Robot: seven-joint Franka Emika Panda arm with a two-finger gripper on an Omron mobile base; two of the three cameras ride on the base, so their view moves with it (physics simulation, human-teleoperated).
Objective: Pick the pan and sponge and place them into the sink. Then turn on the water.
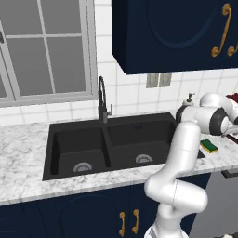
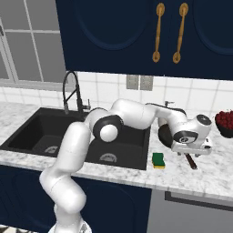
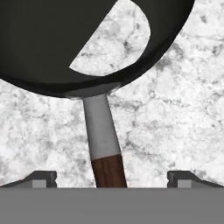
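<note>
The arm reaches right across the sink [image 1: 60,139], its hand bent down over the counter [image 2: 214,175]. The claw [image 3: 109,177] is spread wide, one tip on either side of the handle of the pan [image 3: 43,43], not touching. The pan lies right of the sink; the sponge [image 2: 158,159] lies between them, near the counter's front edge.

marble counter [image 1: 23,144] | navy cabinets [image 2: 113,32] | window [image 1: 42,46] | bowl [image 2: 225,124] — red fruit, perhaps
</note>
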